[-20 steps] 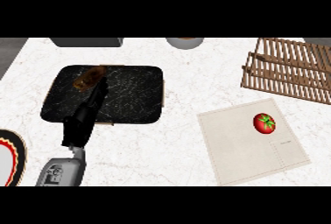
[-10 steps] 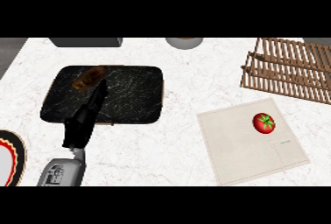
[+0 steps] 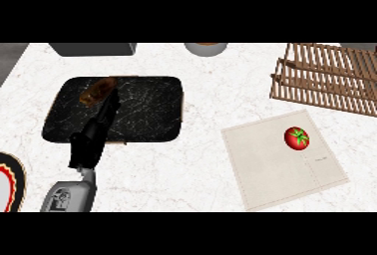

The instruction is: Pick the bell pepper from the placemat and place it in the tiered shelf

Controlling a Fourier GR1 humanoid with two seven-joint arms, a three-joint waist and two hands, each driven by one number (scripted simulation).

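No visible change from the earlier frames: left robot hand (image 3: 88, 143), pepper and all other items sit in the same positions.

Left robot hand: enters from lower left on a grey forearm (image 3: 70, 196) and lies over the dark marbled tray (image 3: 151, 112). Its fingers are stretched out straight, pointing to the upper right, and grip nothing. The fingertips end at a brown food item (image 3: 98, 91) in the tray's upper left corner. Cannot tell whether they touch it.

Red bell pepper (image 3: 296, 137): rests on the beige placemat (image 3: 280, 167), in the mat's upper right part, at the right of the frame. It is well apart from the robot hand.

Wooden tiered shelf (image 3: 327, 74): upper right of the frame, just above the placemat. Its slats show no item on them.

Other items on the white marble bench (image 3: 195, 172):
- grey round container (image 3: 205, 48), top centre, cut by the frame edge
- dark grey box (image 3: 92, 48), top left
- plate with a red rim (image 3: 10, 182), left edge, partly out of frame
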